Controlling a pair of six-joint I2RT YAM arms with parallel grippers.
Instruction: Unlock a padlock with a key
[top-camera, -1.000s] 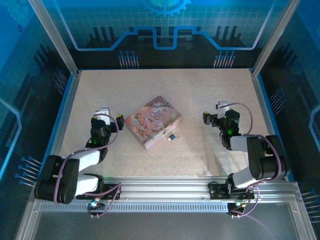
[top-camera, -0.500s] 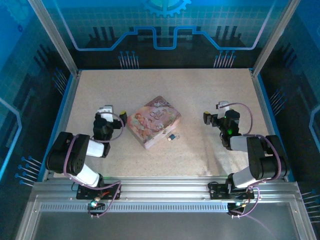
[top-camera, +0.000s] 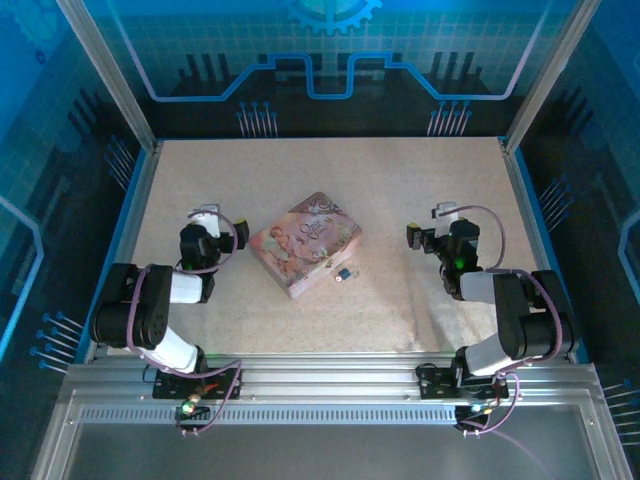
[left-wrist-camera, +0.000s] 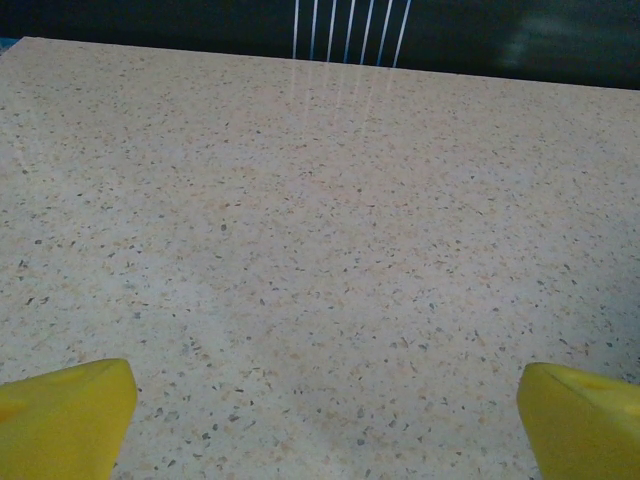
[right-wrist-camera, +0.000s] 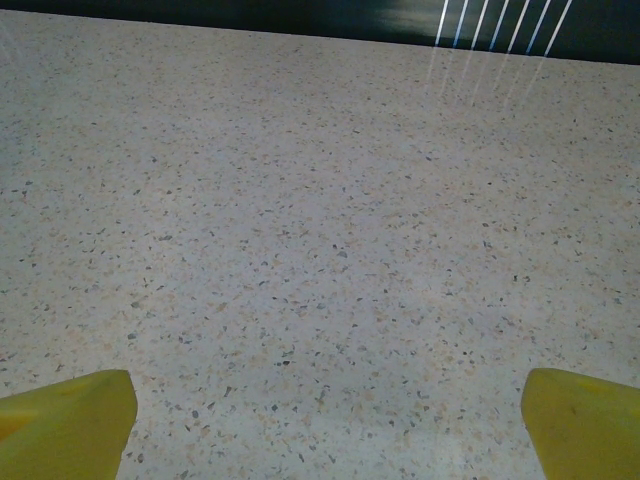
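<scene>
Near the table's centre: one tiny blue padlock, lying just off the near side of one pink picture-printed tin. Bare table runs open from there to every edge. Two hands. The left hand is beside the tin toward the left edge, fingers spread, empty. The right hand is toward the right edge, well apart from the padlock, also spread and empty.

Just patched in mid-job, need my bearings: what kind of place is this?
Probably a lab or demo robot cell: a speckled table fenced by an aluminium frame and blue printed panels, with a pink tin and tiny padlock staged mid-table.
</scene>
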